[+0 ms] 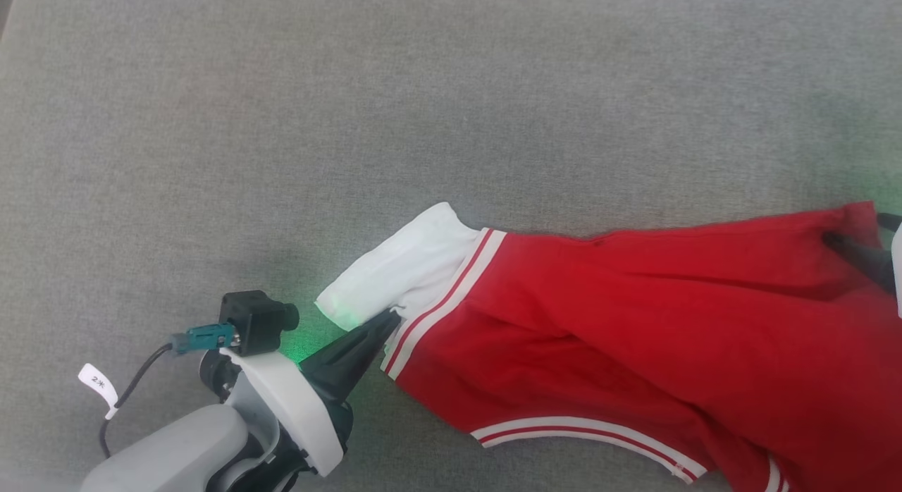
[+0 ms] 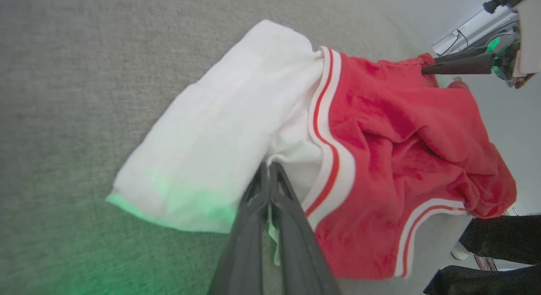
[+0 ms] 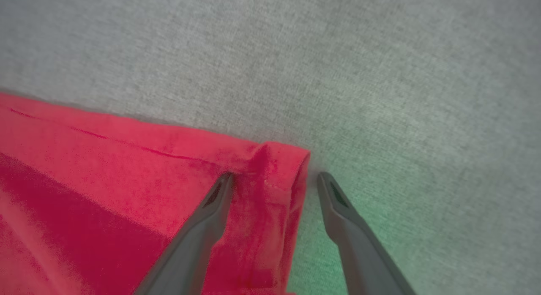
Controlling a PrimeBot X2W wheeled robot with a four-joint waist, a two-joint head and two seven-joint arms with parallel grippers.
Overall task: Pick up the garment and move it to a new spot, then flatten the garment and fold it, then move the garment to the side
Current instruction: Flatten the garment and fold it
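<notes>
The left gripper, two long dark fingers on a pale arm, has its jaws pressed flat together. A sliver of white cloth shows between them, so it appears to be pinching the soft bright-red shirt with white sleeves and red-and-white striped trim. The pinch sits where a white sleeve meets the striped band. The sleeve lies flat just beyond and beside those fingertips, tinged by a green glow (cast from the wrist, by the look of it).

From the left gripper the red body runs away in loose ridges across the grey woven surface that it rests on. A second striped hem curves along the near edge.

At the end of the shirt farthest from the left gripper waits the right gripper, jaws spread wide and holding nothing. One finger lies over the red hem corner, the other over bare grey cloth, with the folded corner between them.

The left forearm angles in low behind its gripper, fingers slanting toward the sleeve. A small black camera block with a teal plug and a tagged cable rides on its wrist.
</notes>
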